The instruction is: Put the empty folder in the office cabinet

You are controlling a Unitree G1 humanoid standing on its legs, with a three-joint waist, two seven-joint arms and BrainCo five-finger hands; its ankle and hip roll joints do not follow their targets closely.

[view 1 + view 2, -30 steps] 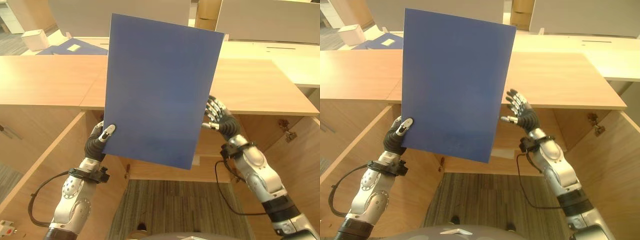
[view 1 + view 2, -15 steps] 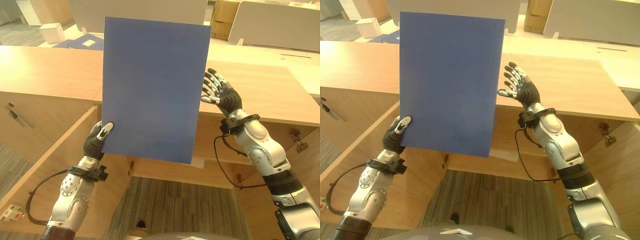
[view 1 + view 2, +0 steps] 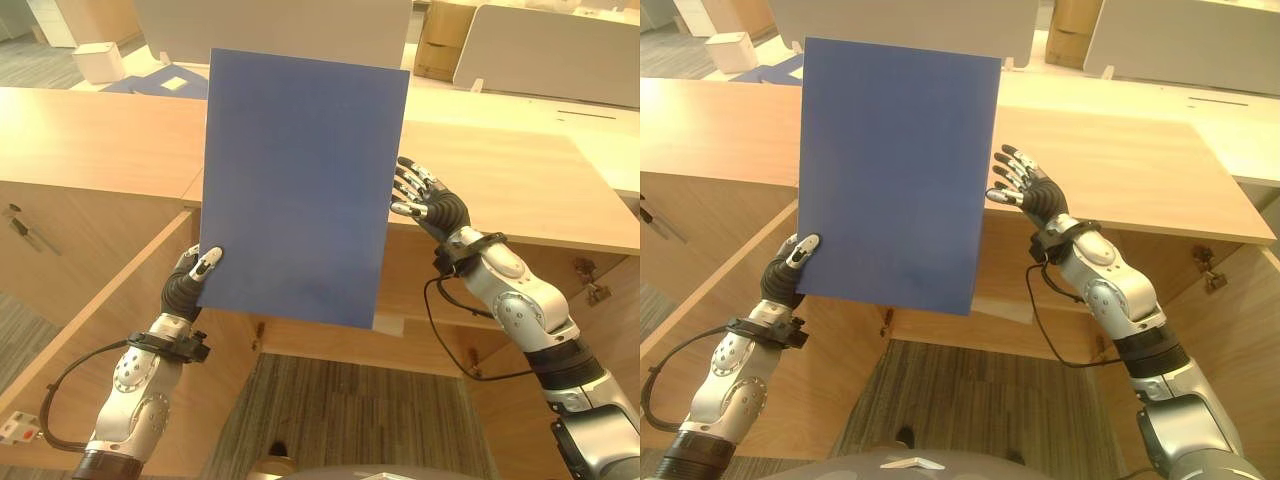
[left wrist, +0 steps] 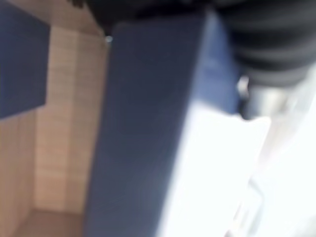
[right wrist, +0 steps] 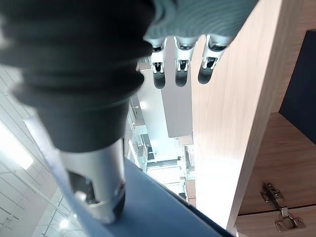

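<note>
A plain blue folder stands upright in front of me, above the open wooden cabinet. My left hand is shut on its lower left corner, thumb pressed on the front face. In the left wrist view the folder runs close past the hand. My right hand is open with fingers spread, right beside the folder's right edge at mid height. In the right wrist view its fingers are straight and the thumb rests by the folder's blue surface.
The cabinet's left door and right door swing open towards me, with carpet below. Further blue folders and a white box lie on the desk behind. A grey partition stands at the back right.
My right hand has come up and in towards the folder's right edge. The folder has dropped slightly in the view and tilted a little.
</note>
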